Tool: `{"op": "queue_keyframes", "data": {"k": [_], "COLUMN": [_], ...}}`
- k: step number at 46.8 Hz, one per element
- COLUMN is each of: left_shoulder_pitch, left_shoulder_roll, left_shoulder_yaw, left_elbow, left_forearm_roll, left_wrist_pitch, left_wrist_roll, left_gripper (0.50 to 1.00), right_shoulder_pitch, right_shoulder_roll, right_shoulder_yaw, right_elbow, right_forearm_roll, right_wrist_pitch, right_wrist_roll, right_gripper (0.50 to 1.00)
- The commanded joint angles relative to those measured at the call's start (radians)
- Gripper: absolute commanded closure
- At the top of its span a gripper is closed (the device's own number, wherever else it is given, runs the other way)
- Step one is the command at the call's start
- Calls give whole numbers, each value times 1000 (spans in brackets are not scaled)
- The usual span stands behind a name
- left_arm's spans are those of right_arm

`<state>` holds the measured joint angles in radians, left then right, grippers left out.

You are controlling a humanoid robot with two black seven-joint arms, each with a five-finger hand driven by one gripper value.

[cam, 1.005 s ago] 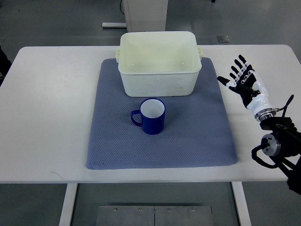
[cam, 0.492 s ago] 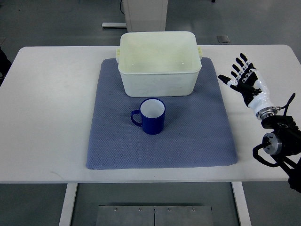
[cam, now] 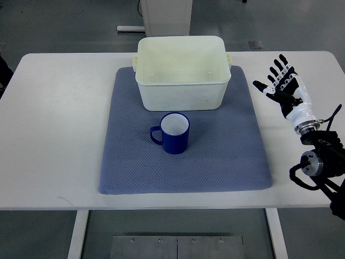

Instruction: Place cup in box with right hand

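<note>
The right hand (cam: 284,86) hovers over the bare right part of the table (cam: 59,124), its arm coming in from the picture's right edge and lower right corner. Its fingers (cam: 277,68) are spread apart and point up toward the far side of the table, and they hold nothing. The hand is black on the fingers and palm with a white wrist section below it, followed by dark joints and cables near the table's front right corner. It sits just beyond the right edge of the mat (cam: 226,156), well apart from the cup. The mat is a blue-grey textured cloth laid flat across the middle of the white table. The cup (cam: 173,133) stands upright near the centre of the mat; it is dark blue outside and white inside, and its handle points to the picture's left. Just behind the cup, close but not touching, stands the box (cam: 182,86), a cream-coloured plastic tub with a wide rim, open on top. The box rests on the far part of the mat, with its rear edge reaching past the cloth.
</note>
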<state>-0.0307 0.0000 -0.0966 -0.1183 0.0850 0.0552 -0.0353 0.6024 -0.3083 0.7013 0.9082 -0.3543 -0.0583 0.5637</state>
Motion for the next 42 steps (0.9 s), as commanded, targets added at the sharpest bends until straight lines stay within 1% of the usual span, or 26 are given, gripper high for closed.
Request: {"op": "queue_keyframes", "data": {"k": [1, 7, 12, 15, 21, 25, 28, 37, 42], "left_shoulder_pitch": [0, 0, 0, 0, 0, 0, 0, 0, 0], "left_shoulder_roll": [0, 0, 0, 0, 0, 0, 0, 0, 0], "left_shoulder_yaw": [0, 0, 0, 0, 0, 2, 0, 0, 0], "left_elbow": [-1, -1, 0, 0, 0, -1, 0, 0, 0], "left_forearm_roll": [1, 1, 1, -1, -1, -1, -1, 1, -1], "left_wrist_pitch": [0, 0, 0, 0, 0, 0, 0, 0, 0], "left_wrist_roll": [0, 0, 0, 0, 0, 0, 0, 0, 0], "left_gripper": [500, 500, 500, 500, 500, 500, 500, 500, 500], "right_shoulder_pitch": [-1, -7, -10, -13, -15, -16, -30, -50, -66], "right_shoulder_roll": [0, 3, -3, -9, -61, -80, -98, -150, -187], "right_shoulder_yaw": [0, -2, -3, -9, -69, -95, -111, -152, -161], "right_elbow": [0, 0, 3, 6, 12, 12, 14, 12, 14], "right_forearm_roll": [0, 0, 0, -2, -2, -2, -2, -3, -3], "right_wrist_pitch": [0, 0, 8, 34, 120, 150, 175, 202, 233], "right_wrist_roll": [1, 15, 7, 4, 15, 44, 47, 47, 47], "right_gripper": [500, 500, 500, 500, 500, 500, 500, 500, 500]}}
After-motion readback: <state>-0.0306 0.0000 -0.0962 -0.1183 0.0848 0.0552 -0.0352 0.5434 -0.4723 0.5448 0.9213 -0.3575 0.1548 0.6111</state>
